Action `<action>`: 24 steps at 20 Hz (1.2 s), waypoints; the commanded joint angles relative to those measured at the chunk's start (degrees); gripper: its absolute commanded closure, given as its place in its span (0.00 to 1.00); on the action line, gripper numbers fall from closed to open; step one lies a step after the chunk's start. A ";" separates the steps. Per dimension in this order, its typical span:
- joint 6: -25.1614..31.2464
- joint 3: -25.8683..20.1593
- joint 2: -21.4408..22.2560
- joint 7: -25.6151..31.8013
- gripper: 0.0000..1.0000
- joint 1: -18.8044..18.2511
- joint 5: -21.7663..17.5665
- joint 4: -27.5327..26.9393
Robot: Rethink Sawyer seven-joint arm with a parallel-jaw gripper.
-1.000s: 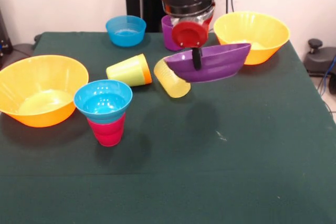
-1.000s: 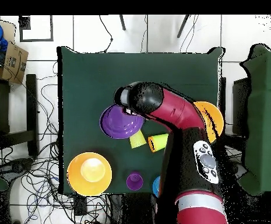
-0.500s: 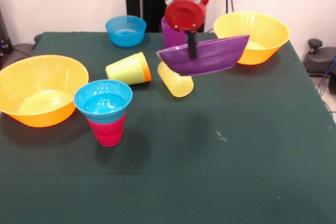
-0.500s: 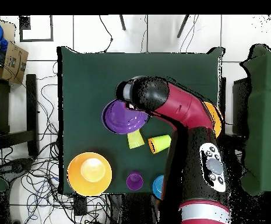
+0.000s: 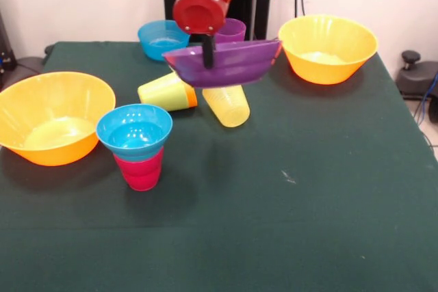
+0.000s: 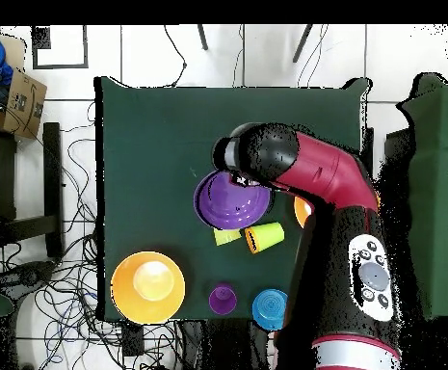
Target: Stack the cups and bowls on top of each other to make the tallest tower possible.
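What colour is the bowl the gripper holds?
Purple; the bowl shows best in the front view.

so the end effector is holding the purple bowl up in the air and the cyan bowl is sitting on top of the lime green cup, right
Not quite. The end effector does hold the purple bowl clear of the table, but the front view shows the cyan bowl sitting on the red cup. The lime green cup lies on its side farther back.

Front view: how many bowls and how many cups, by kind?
Bowls: 5 — two orange, purple bowl held by the gripper, cyan, blue.
Cups: 5 — red, yellow, lime green, orange, purple cup.
Total: 10.
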State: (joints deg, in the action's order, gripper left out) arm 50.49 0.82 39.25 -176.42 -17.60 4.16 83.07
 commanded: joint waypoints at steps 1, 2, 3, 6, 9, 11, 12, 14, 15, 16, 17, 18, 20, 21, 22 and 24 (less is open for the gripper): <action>11.91 -1.19 -2.61 10.66 1.00 -0.91 -7.75 -6.63; 12.49 -1.22 -2.92 10.84 1.00 -0.96 -8.51 -7.69; 13.23 -1.26 -3.42 11.04 1.00 -0.93 -9.29 -9.06; 15.56 -1.63 -4.92 11.43 1.00 -0.99 -10.91 -11.70; 17.29 -2.29 -6.26 11.67 1.00 -1.36 -11.43 -13.22; 18.47 -2.65 -6.83 11.95 1.00 -1.74 -11.39 -13.58; 18.82 -2.88 -7.06 12.30 1.00 -1.97 -11.35 -13.64; 19.29 -2.94 -7.69 12.94 1.00 -2.39 -11.85 -14.46; 20.02 -2.99 -8.03 13.65 1.00 -2.71 -12.25 -15.26; 20.75 -3.38 -8.30 14.27 1.00 -3.07 -12.08 -15.41; 21.04 -3.67 -8.53 14.77 1.00 -3.45 -11.98 -15.52; 21.57 -3.91 -8.69 14.60 1.00 -3.69 -11.47 -15.56; 22.34 -4.28 -9.03 14.23 1.00 -4.01 -10.72 -15.76; 22.16 -4.31 -9.37 13.98 1.00 -4.07 -10.70 -15.94; 21.97 -4.46 -9.55 13.93 1.00 -4.13 -10.65 -15.96; 21.56 -4.66 -9.79 13.71 1.00 -4.16 -10.57 -16.02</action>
State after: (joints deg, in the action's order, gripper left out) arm 66.68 1.95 33.55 -176.38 -21.17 -3.22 69.24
